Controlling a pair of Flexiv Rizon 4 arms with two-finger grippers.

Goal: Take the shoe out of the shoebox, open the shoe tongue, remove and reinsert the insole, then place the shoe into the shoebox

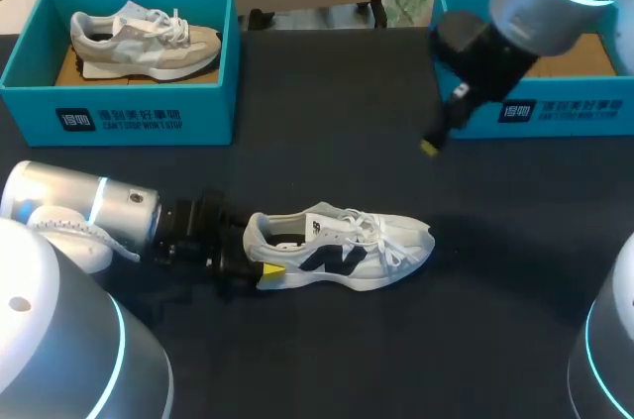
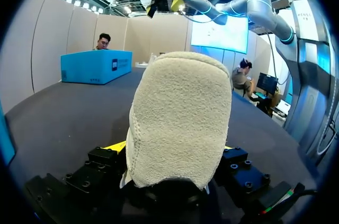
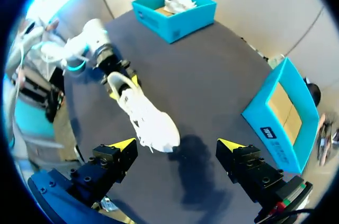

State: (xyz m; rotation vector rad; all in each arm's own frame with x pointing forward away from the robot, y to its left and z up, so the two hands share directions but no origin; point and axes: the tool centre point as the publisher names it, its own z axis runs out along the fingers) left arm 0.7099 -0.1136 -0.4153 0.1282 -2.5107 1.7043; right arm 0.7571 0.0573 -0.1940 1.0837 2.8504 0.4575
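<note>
A white shoe [image 1: 342, 251] with a dark side logo lies on its sole on the black table [image 1: 327, 360], toe pointing right. My left gripper [image 1: 260, 259] comes in low from the left and is shut on the shoe's heel. In the left wrist view the beige heel [image 2: 180, 118] fills the gap, with a yellow-tipped finger [image 2: 114, 147] pressed to each side. My right gripper [image 1: 436, 137] hangs open and empty high above the table, right of the middle. From the right wrist view the shoe [image 3: 145, 115] lies below and ahead of the right gripper [image 3: 176, 147].
A teal shoebox [image 1: 129, 112] at the back left holds a grey-and-beige shoe [image 1: 144, 43]. A second teal shoebox [image 1: 565, 112] stands at the back right, partly behind my right arm, its cardboard floor [image 3: 283, 110] bare.
</note>
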